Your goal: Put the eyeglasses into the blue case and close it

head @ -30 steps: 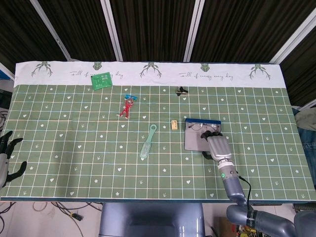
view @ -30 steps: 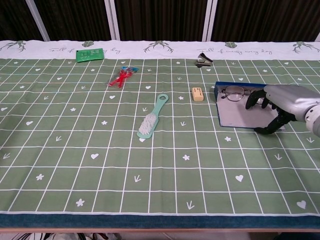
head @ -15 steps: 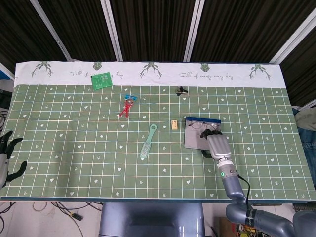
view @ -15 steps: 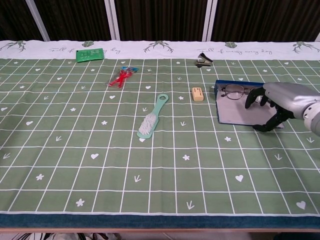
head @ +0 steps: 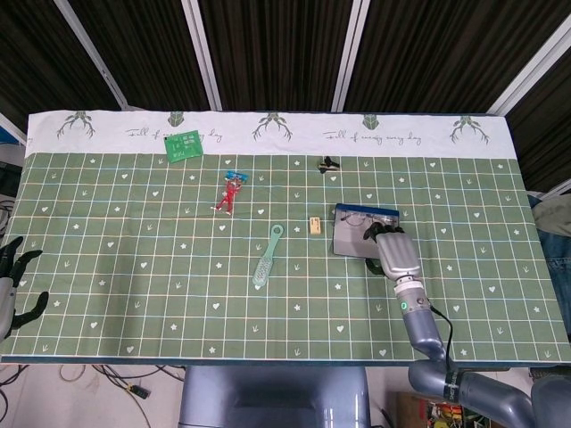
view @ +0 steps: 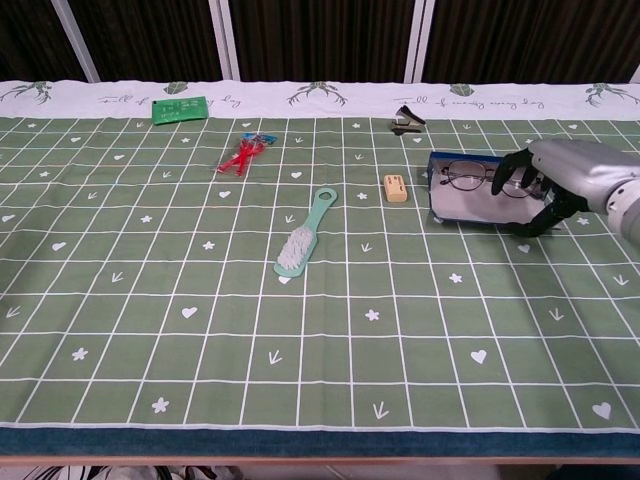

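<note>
Closing step in hand, by my read: eyeglasses (view: 473, 178) already lie inside the blue case (view: 462, 208), at its far end, partly under the right hand's fingers. Right hand (view: 545, 186) sits at the case's right edge, fingers curled over the glasses with the thumb at the lid's near edge; looks like it grips the lid, but actual contact is hard to confirm from either view. Lid looks partly raised, not shut. Next move likely calls for swinging the lid over toward the far side without nudging the glasses or sliding the case. Room: small tan block (view: 396, 188) well left of the hand, black clip (view: 404, 121) beyond-left; worktop (view: 330, 350) on the near side is open. Left hand (head: 12, 285) idles at the far-left worktop edge, fingers apart, holding nothing.
</note>
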Available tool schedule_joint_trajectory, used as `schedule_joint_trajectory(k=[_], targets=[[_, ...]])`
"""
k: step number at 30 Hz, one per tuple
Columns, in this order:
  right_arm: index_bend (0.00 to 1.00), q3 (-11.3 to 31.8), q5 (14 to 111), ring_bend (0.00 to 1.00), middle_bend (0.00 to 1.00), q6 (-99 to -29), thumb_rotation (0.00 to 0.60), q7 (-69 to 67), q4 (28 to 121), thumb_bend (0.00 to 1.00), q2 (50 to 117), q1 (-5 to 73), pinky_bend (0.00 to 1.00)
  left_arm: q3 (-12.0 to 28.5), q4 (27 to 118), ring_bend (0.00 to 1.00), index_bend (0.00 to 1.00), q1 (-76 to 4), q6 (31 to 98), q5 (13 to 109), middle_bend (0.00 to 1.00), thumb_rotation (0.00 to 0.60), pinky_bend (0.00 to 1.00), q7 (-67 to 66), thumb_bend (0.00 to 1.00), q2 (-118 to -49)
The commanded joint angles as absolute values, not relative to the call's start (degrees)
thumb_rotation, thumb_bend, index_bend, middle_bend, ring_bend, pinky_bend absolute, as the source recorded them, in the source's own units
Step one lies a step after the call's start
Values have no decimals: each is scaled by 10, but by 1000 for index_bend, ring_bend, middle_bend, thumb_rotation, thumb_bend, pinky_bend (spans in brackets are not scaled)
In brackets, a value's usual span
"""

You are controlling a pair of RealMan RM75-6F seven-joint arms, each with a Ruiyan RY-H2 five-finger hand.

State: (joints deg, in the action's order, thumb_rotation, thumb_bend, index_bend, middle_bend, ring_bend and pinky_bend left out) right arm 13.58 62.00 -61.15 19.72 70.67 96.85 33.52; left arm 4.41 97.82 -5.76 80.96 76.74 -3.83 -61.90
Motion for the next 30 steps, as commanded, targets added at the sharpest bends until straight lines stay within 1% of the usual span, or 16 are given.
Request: schedule_joint_trajectory(k=[1, 6, 16, 22, 27, 30], targets=[[403, 143, 621, 300, 266, -612, 600, 194, 701, 388, 968, 340, 309, 44, 978, 0, 189, -57, 810, 767, 0, 600, 0, -38, 356, -619], [410, 155, 622, 304, 268, -611, 600, 193, 681, 394, 972, 353, 309, 44, 979, 0, 189, -58, 808, 767, 0, 600, 0, -39, 356, -618], [428, 168, 629, 307, 272, -590, 600, 160, 601, 394, 1005, 381, 309, 44, 980, 0, 189, -58, 807, 766, 0, 600, 0, -37, 356, -617], [493, 162, 626, 309, 283, -572, 600, 150, 574, 395, 1017, 384, 309, 44, 980, 0, 189, -58, 806, 764, 0, 600, 0, -34, 357, -616], [543, 164, 625, 309, 288, -568, 600, 136, 574, 397, 1019, 383, 309, 44, 981, 0, 190, -58, 806, 765, 0, 600, 0, -33, 356, -616], [554, 164, 627, 309, 287, -570, 600, 134, 582, 428, 1015, 382, 309, 44, 981, 0, 190, -58, 805, 764, 0, 600, 0, -34, 356, -616]])
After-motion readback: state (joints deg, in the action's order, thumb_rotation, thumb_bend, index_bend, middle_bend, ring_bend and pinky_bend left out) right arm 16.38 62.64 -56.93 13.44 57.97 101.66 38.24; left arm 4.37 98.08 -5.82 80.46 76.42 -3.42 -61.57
